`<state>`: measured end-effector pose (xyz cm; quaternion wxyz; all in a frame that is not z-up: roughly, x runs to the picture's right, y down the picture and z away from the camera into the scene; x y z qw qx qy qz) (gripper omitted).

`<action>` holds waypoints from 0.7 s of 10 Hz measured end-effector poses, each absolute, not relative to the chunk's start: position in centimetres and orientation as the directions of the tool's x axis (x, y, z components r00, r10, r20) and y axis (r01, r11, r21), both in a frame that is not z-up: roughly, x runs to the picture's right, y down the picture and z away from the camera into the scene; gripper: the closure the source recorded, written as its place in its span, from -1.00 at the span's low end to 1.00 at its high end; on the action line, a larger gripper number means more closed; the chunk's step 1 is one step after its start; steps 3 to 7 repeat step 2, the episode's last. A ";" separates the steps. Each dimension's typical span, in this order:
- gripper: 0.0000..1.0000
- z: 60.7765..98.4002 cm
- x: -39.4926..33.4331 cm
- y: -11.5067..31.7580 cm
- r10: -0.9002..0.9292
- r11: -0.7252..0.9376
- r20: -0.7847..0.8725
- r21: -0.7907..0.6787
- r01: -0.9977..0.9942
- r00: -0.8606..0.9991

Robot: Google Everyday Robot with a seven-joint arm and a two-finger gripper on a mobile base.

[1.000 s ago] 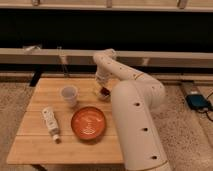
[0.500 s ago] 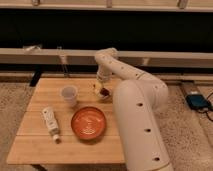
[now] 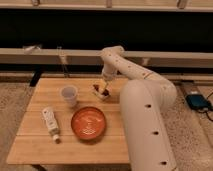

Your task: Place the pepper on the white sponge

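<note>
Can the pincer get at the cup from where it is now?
Probably yes. The pincer hangs over the sponge and pepper at the table's far side; the cup stands apart to one side, upright, with bare wood between and nothing over it.

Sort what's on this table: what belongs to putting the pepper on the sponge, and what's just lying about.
Job:
- pepper, at the pincer's tip
- sponge, under it
- pincer, low over the sponge at the table's far side

Lying about:
- cup
- orange plate
- white tube
</note>
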<state>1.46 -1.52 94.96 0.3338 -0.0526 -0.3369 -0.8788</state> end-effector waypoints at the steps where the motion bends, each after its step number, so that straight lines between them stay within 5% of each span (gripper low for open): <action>1: -0.60 95.0 1.2 -1.5 -0.549 -0.552 0.316 0.559 0.619 -0.774; 7: -0.60 95.0 1.1 -1.5 -0.550 -0.551 0.315 0.559 0.619 -0.774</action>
